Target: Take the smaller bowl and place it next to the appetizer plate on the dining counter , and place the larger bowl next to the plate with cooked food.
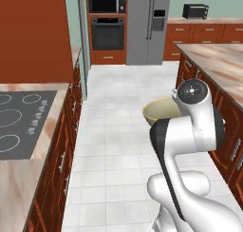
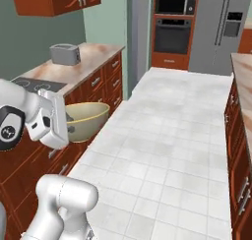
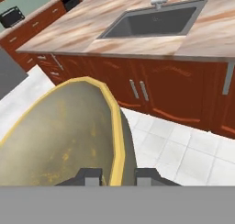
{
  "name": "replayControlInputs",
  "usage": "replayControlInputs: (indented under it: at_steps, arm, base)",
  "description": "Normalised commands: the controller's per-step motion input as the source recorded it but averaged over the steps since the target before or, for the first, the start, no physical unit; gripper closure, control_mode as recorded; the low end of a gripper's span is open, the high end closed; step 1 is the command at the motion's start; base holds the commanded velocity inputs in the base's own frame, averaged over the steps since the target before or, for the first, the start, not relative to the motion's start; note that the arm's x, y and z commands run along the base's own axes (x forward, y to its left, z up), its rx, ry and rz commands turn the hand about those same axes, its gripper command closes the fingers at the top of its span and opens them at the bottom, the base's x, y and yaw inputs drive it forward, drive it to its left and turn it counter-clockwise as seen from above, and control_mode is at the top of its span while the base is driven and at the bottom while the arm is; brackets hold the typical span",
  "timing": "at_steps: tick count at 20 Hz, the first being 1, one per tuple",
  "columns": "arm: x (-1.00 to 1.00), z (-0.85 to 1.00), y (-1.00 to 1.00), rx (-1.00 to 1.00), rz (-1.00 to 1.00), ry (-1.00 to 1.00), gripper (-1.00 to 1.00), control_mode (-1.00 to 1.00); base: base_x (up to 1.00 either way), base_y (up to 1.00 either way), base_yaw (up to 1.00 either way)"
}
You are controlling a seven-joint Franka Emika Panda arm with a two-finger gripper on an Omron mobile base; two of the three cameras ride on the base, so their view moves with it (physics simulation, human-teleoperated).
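while the wide, deep cream-beige ceramic bowl hangs in the air above the white tiled floor, the two-finger gripper is clamped on its rim, beside the pink-beige marble island counter with its grey sink.

Cream larger bowl aloft, rim pinched, above the floor.

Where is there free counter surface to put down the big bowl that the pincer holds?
The larger bowl is clamped at its rim by the pincer. The marble counter is bare left of the sink and along its front edge. The basin itself takes up the middle. In the right base view, the wall counter is bare between toaster and cooktop.
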Motion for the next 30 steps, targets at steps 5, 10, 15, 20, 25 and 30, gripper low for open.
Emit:
replayControlInputs:
  at_steps: [5, 10, 15, 20, 25, 30]
  arm:
    - [0.00, 0.00, 0.00, 0.00, 0.00, 0.00, 1.00, 1.00]
    - [0.00, 0.00, 0.00, 0.00, 0.00, 0.00, 1.00, 1.00]
    - [0.00, 0.00, 0.00, 0.00, 0.00, 0.00, 1.00, 1.00]
    - [0.00, 0.00, 0.00, 0.00, 0.00, 0.00, 1.00, 1.00]
    - [0.00, 0.00, 0.00, 0.00, 0.00, 0.00, 1.00, 1.00]
    - [0.00, 0.00, 0.00, 0.00, 0.00, 0.00, 1.00, 1.00]
  base:
    - [0.21, -0.27, -0.25]
    - [0.49, -0.01, -0.21]
    - [0.79, 0.00, -0.27]
    - [1.00, 0.00, -0.26]
    - [1.00, 0.00, -0.24]
    - [1.00, 0.00, -0.24]
